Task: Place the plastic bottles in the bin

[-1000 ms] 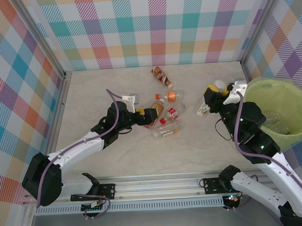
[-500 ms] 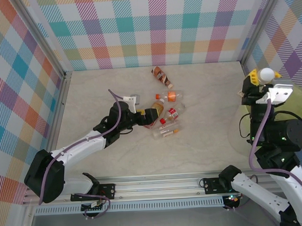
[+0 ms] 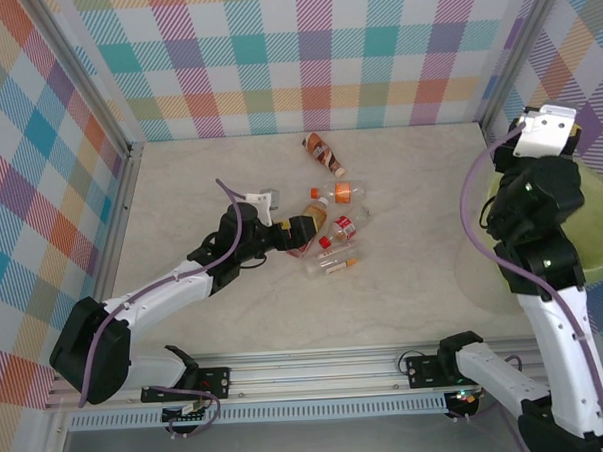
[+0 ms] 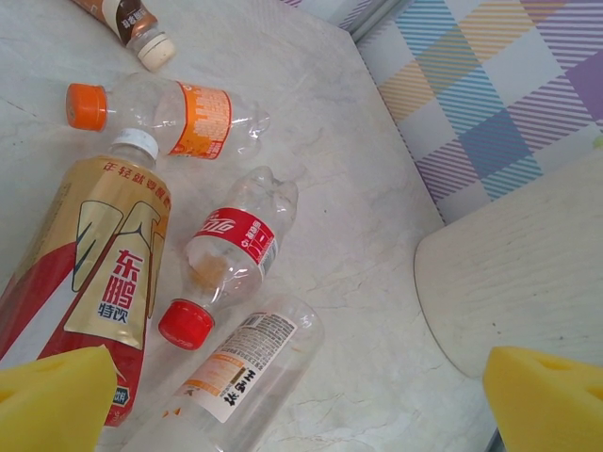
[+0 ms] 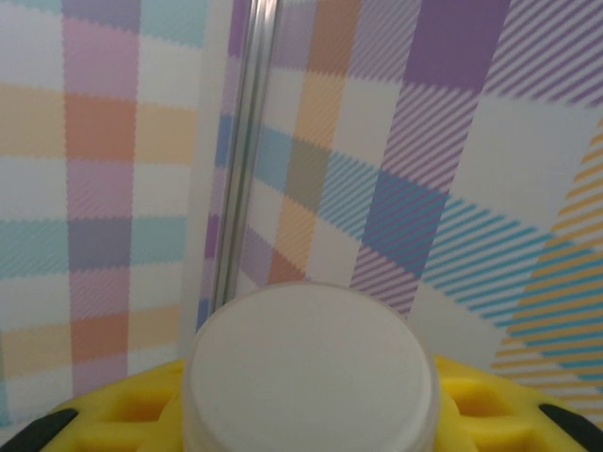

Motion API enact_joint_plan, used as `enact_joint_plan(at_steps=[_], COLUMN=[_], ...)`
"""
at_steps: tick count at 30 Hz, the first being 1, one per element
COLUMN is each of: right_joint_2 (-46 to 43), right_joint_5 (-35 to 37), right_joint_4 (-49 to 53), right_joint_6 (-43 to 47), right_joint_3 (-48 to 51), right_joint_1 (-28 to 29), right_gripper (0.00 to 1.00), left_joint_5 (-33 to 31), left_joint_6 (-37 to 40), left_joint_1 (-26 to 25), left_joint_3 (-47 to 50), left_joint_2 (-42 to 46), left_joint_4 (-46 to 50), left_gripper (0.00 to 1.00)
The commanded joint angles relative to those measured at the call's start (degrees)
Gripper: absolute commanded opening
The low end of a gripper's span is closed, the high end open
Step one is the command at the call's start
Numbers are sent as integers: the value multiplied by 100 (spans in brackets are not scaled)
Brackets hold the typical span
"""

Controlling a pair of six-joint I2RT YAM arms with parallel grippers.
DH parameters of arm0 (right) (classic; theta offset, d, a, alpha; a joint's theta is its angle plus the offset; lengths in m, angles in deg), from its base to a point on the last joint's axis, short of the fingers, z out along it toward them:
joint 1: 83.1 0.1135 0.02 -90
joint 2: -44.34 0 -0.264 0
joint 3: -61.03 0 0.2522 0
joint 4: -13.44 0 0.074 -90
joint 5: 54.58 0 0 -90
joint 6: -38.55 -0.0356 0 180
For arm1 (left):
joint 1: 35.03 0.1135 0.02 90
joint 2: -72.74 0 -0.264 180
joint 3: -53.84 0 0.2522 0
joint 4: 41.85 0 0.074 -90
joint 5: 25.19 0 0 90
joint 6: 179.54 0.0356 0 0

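Right hand (image 5: 311,426) clamps a white-capped bottle (image 5: 309,363), seemingly high over the bin (image 3: 600,235): drop it next; left hand (image 4: 301,407) gapes above plastic bottles (image 4: 231,252)

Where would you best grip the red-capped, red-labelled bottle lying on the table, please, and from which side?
I'd take the red-labelled bottle across its labelled middle, from straight above, jaws spanning the body. It lies on its side on the table; the base end looks crumpled, the neck narrow, and bare table flanks the label.
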Motion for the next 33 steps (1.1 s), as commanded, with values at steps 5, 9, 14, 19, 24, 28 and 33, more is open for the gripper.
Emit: enact_joint_plan(at_steps=[5,9,14,19,24,28,33], right_joint_2=[323,239,387,403,385,312,199], right_joint_5=[-876,-771,3,129,-60,-460,-1257], right_joint_4=[1809,1969,1905,2286,2681,2934,3069], right_joint_6=[-1754,-1859,-1420,-1560,-1745,-2022,-2279], right_joint_3=[-78,199,431,487,309,215,119], right_joint_1=[-1703,-2314,-2399,-2398,-2397,-2381,-2343], right_gripper=[7,23,52,75,92,100,100], left_joint_5=[-193,-485,-723,-891,-1034,-1045,-1062], left_joint_6=[108,248,230,128,74,-77,-278], left_joint_1=[15,26,89,146,206,302,406], left_joint_3=[309,434,572,554,580,580,609], left_joint_2=[461,702,784,750,726,622,542], left_joint_4=[-56,176,206,264,371,428,383], left_gripper=[100,100,100,100,100,100,100])
